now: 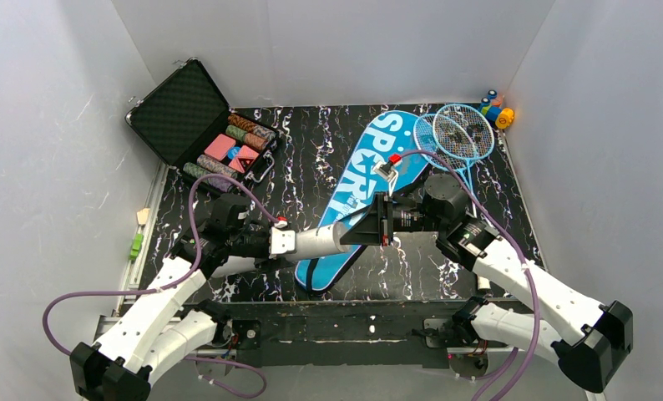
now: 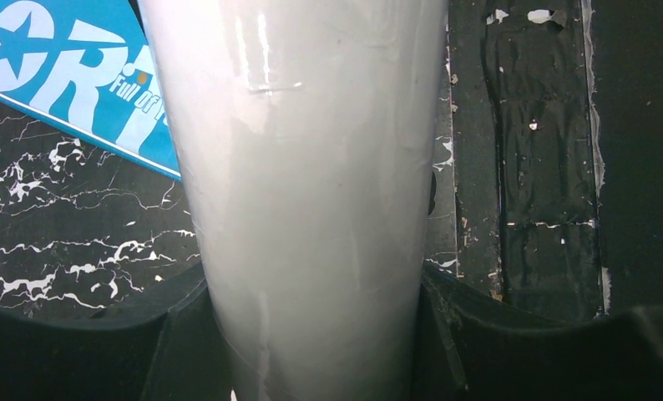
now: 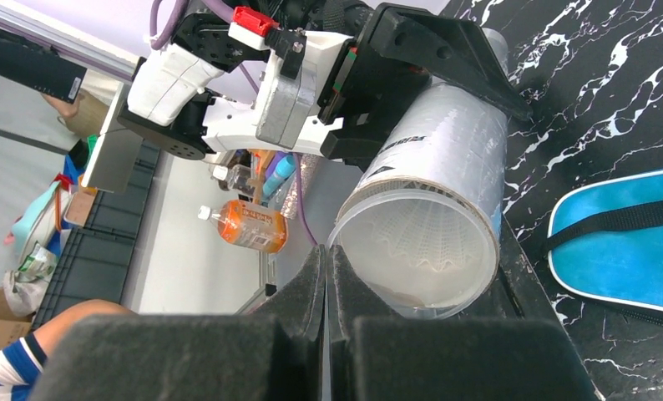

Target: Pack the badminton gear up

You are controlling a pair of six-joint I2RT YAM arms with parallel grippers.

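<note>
Left wrist: tube (image 2: 311, 192) fills the frame. The left gripper (image 2: 311, 351) clamps it across the barrel, one pad on each side, with a firm hold. The SPORT bag (image 2: 69, 75) lies on the table (image 2: 78, 251) beyond it.

Right wrist: the right gripper (image 3: 326, 284) has its fingers pressed together with nothing visible between them, tips just beside the tube's open mouth at the rim. White shuttlecock (image 3: 416, 238) feathers sit inside the mouth. I see no cap.

Top: the tube hangs tilted above the table, across the bag's narrow end, with its mouth facing the right gripper. The rackets (image 1: 458, 134) lie crossed at the far right next to the bag's wide end, not packed.

My read: the step is seating shuttlecocks in the tube.

To do it well:
- Left arm holds the tube dead steady, mouth tipped slightly up so nothing slides out.
- Right arm comes in on the tube axis, not at the rim where it sits now. An off-centre push snags the lip or twists the tube in the pads.
- Push slowly with closed tips on the feather ring. Feathers crush easily.
</note>
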